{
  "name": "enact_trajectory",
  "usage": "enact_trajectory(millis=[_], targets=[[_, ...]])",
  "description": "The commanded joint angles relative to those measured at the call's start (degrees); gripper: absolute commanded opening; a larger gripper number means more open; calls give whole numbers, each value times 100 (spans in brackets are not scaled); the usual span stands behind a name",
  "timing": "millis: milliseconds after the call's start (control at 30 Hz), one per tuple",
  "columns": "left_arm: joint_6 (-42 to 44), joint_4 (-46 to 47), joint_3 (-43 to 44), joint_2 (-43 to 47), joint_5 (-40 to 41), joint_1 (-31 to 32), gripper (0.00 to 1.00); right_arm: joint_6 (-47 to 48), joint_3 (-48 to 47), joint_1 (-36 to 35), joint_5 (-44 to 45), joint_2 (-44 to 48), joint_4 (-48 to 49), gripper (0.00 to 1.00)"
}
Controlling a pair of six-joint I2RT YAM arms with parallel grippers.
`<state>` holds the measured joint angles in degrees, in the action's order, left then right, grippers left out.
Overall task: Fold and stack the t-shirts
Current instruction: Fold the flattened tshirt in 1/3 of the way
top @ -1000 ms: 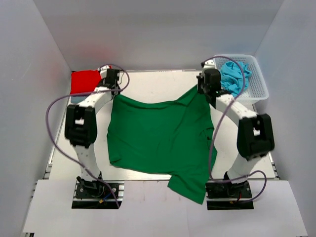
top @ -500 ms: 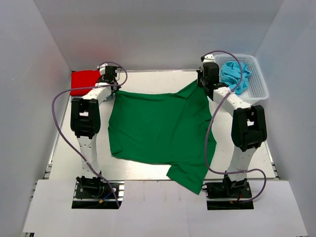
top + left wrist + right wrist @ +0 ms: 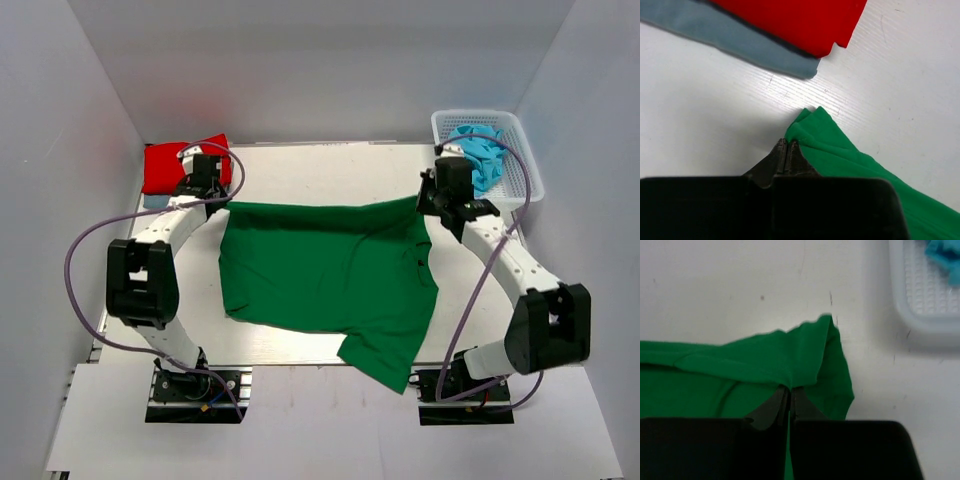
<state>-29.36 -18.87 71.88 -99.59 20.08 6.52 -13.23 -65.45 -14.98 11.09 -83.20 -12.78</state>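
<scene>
Across the far side of the desk [image 3: 330,170], my left hand [image 3: 226,202] and right hand [image 3: 424,200] were each pinched shut on a far corner of the green shirt [image 3: 320,265], at ten and two o'clock. I judged this was to pull the edge taut and flat for folding. A near flap trailed past the desk's edge at five o'clock. The folded red shirt [image 3: 170,165], on a grey-blue shirt [image 3: 730,35], lay just beyond my left hand. The basket [image 3: 530,165] holding a turquoise shirt [image 3: 478,150] sat at two o'clock, apart from the cloth.

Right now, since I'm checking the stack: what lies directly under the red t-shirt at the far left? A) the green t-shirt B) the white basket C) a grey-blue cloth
C: a grey-blue cloth peeks out from beneath the red t-shirt in the left wrist view; the green t-shirt lies apart.
</scene>
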Motion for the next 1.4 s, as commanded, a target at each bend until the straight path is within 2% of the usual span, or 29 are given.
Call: enact_trajectory(millis=[0, 233, 367, 400, 433, 467, 500, 533, 567, 600, 633, 700, 733, 800, 900, 1033, 1067, 1367], targets=[[-25, 24, -340, 405, -21, -20, 0, -574, 462, 13, -449, 409, -594, 0], [-323, -187, -823, 581, -188, -20, 0, -1180, 1578, -5, -976, 1235, -805, 0], [-605, -765, -939, 634, -240, -20, 0, -1627, 2237, -39, -1469, 1517, -718, 0], [-710, -871, -991, 634, -241, -20, 3, -1725, 2569, -22, -1504, 1543, -718, 0], [-772, -968, -991, 634, -241, -20, 12, -1813, 2685, -40, -1435, 1691, -752, 0], [-772, -1056, -991, 634, -241, -20, 27, -1971, 2913, -31, -1391, 1754, -822, 0], [-825, -1257, -939, 634, -241, -20, 38, -1990, 2933, -40, -1295, 1798, -849, 10], [-825, -1364, -939, 634, -241, -20, 63, -2007, 2941, -40, -1250, 1929, -936, 28], [-825, -1452, -799, 634, -241, -20, 72, -1886, 2855, -40, -1145, 1974, -1059, 32], [-886, -1635, -737, 634, -163, -20, 76, -1850, 2784, -22, -1136, 1992, -1208, 37], [-887, -1724, -649, 634, -162, -20, 87, -1728, 2705, -40, -927, 2035, -1271, 47], [-887, -1908, -326, 695, -109, -20, 100, -1569, 2301, -31, -486, 2035, -1472, 58], [-887, -1970, -167, 695, -48, -20, 100, -1464, 2109, 73, -398, 1975, -1491, 67], [-817, -1901, 264, 695, -48, 33, 100, -1235, 1703, -22, -213, 1826, -1289, 75], [-553, -1368, 581, 643, -564, 95, 100, -1042, 1273, -14, -195, 1300, -948, 77], [-447, -978, 845, 13, -1602, 95, 100, -1041, 781, -5, -599, 360, -446, 81], [-447, -978, 898, -138, -1708, 95, 100, -1041, 753, -13, -800, 113, -393, 89], [-500, -925, 1127, -1404, -2306, 147, 100, -1032, 209, 30, -907, -1461, 56, 90]])
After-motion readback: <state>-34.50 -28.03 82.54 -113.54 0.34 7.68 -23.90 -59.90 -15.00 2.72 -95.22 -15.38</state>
